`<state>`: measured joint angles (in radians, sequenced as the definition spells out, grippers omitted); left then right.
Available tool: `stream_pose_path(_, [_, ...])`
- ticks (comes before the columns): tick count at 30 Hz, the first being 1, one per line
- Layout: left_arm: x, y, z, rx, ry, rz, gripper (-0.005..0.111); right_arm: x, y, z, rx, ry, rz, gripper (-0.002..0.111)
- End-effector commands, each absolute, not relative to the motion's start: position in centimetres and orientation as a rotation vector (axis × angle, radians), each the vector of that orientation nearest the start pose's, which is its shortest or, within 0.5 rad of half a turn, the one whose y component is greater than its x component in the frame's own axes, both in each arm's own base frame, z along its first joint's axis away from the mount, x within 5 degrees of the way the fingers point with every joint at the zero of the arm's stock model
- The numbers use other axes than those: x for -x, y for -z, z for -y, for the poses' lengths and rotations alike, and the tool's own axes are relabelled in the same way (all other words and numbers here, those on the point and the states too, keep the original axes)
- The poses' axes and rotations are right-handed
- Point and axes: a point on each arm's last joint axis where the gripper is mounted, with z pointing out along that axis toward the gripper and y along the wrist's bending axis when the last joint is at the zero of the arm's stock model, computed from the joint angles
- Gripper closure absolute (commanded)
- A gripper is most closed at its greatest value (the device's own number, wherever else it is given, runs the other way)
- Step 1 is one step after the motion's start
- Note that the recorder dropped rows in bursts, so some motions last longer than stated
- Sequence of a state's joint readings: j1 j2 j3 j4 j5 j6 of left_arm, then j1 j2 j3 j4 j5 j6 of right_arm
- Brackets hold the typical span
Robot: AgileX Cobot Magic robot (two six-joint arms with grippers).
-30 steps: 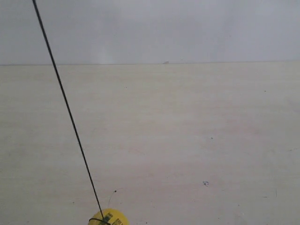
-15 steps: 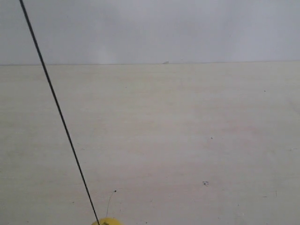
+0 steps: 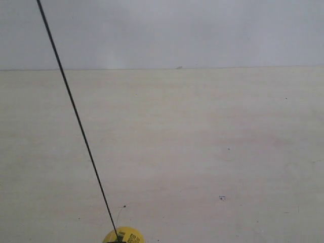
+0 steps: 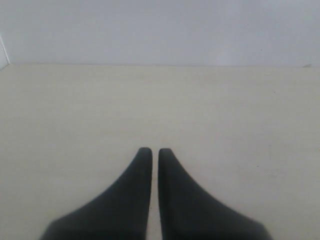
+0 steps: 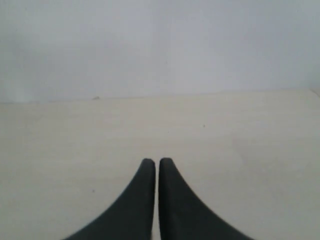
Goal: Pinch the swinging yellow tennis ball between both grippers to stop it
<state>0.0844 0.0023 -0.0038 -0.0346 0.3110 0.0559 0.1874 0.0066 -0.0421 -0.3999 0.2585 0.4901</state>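
A: Okay, nearest first: left gripper (image 4: 150, 150), fingers (image 4: 130, 195) drawn almost together, a thin slit only, nothing between them. The right gripper (image 5: 151, 161) is the same, tips nearly touching and empty.

B: Anything ahead of either pair of tips?

A: Bare pale table (image 4: 225, 110) ahead of both, then a plain grey wall (image 5: 200, 45) beyond. No ball or line in front of either hand.

B: So where is the yellow tennis ball (image 3: 124, 236)?

A: Exterior view only. Just its top shows at that view's lower edge, with a bit of dark label print; the rest is cut off. The black cord (image 3: 76, 114) runs straight and taut from the ball up to the upper left corner. Whether that slant is real tilt or camera angle, I cannot tell.

B: Which way from the hands?

A: Cannot tell. Neither arm shows in the exterior view, and the ball lies outside both wrist views. All I can note is that it is not straight ahead of either gripper. Which arm is nearer is unknown.

B: What does the pinch turn on, then?

A: My judgement: each hand must first get the ball ahead of its tips, then the two close in from opposite sides, on one line through the ball's middle. The narrow tips should serve as pressing faces, with no spreading needed. An off-centre push would likely roll the ball out sideways.
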Motion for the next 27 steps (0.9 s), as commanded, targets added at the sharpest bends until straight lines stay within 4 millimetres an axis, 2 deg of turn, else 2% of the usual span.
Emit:
stream_pose_path(1, [-5.4, -18.6, -0.4, 0.041, -0.074, -1.787, 0.102, -5.3, -18.0, 0.5, -0.144, -0.087, -1.851, 0.108])
stream_pose_path(5, [-5.4, -18.6, -0.4, 0.041, -0.074, -1.787, 0.102, -5.3, -18.0, 0.4, -0.171, -0.136, -1.849, 0.108])
stream_pose_path(11, [-5.4, -18.6, -0.4, 0.041, -0.074, -1.787, 0.102, -5.4, -18.7, -0.4, -0.283, -0.368, -1.766, 0.108])
stream_pose_path(17, [-5.4, -18.6, -0.4, 0.041, -0.074, -1.787, 0.102, -5.5, -19.0, -0.5, -0.288, -0.394, -1.728, 0.108])
stream_pose_path(22, [-5.4, -18.6, -0.4, 0.041, -0.074, -1.787, 0.102, -5.5, -19.1, -0.9, -0.391, -0.537, -1.717, 0.108])
stream_pose_path(27, [-5.4, -18.6, -0.4, 0.041, -0.074, -1.787, 0.102, -5.5, -19.0, -0.9, -0.391, -0.536, -1.721, 0.108])
